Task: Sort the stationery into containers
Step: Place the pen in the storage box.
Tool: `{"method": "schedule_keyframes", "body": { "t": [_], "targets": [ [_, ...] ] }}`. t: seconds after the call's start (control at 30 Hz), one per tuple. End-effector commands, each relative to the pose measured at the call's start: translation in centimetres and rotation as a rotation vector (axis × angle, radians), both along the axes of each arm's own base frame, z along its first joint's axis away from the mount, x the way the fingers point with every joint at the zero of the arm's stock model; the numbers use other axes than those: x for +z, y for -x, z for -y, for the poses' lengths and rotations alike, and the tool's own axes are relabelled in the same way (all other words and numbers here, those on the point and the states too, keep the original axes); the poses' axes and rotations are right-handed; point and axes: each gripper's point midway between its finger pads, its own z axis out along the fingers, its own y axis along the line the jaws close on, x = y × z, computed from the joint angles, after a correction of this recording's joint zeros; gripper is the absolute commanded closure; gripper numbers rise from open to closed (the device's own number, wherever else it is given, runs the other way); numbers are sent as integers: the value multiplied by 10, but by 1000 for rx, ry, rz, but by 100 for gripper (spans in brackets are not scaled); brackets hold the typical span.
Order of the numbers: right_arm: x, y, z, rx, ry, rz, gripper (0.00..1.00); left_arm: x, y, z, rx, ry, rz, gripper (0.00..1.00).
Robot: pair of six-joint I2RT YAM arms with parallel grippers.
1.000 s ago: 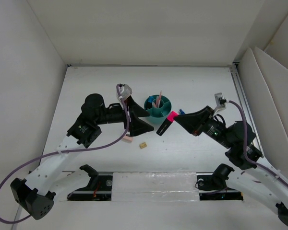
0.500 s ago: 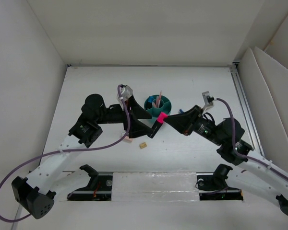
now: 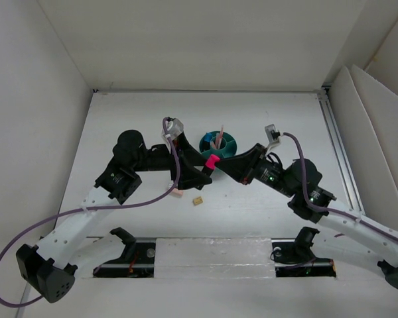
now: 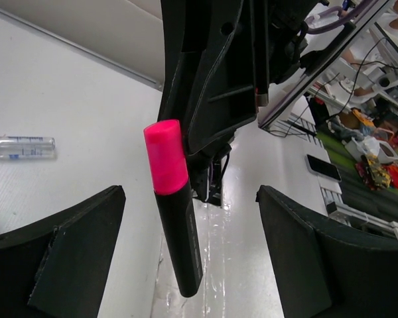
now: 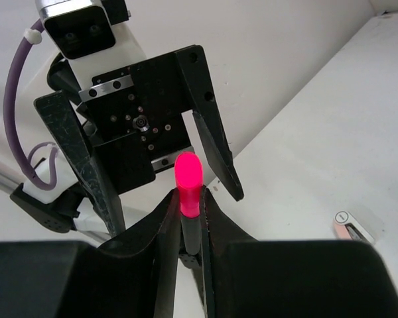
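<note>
Over the last second the right arm has been swung leftward across the table [image 3: 285,119], from the right of the organizer [image 3: 229,140] to a place just in front of it. The right gripper [image 5: 188,222] has thereby been brought face to face with the left gripper [image 3: 209,169], whose arm has hardly been moved. The black marker [image 4: 174,212] is kept clamped by its pink cap between the right gripper's fingers, dark barrel protruding, and has been carried into the gap between the left jaws. Those jaws have been drawn in a little but are seen apart, one on either side of the marker with a clear gap on both sides, so nothing is gripped by them yet. A handover is judged to be under way, presumably so that the marker can be lowered into the organizer from a better angle. Until then the marker is held in the air near the organizer, not yet sorted.

The scene is enclosed by plain white walls on three sides, and the table is white. Toward its middle the round teal organizer is set, with thin pink pens [image 3: 217,140] standing in the central cup. Left unsorted on the surface are a pale pink eraser [image 3: 176,193], a tiny tan block [image 3: 198,200] near it, and a small clear bottle [image 4: 20,146] laid on its side
</note>
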Motion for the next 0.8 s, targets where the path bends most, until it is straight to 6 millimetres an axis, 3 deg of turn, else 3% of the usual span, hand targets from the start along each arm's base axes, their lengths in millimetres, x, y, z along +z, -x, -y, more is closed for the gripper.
{"method": "schedule_keyframes", "body": {
  "t": [0.0,0.1,0.3,0.37,0.47,0.63,0.67,0.77],
  "targets": [
    [49,11,2,24,-120,92,100,0,6,0,-33,8,19,22],
    [54,11,3,18,-141,94,100,0,6,0,-33,8,28,31],
    [53,12,-3,37,-140,96,100,-1,8,-1,-44,3,20,35],
    [56,16,-4,49,-153,94,100,-1,8,-1,-44,3,20,50],
    [54,16,-6,58,-150,95,100,-1,8,-1,-44,3,20,63],
    [49,18,-12,82,-153,75,100,5,9,-2,-44,-2,36,96],
    [52,18,-12,83,-163,82,100,4,9,-2,-44,-7,39,100],
    [47,18,-13,83,-155,76,100,4,5,-1,-19,-7,39,100]
  ]
}}
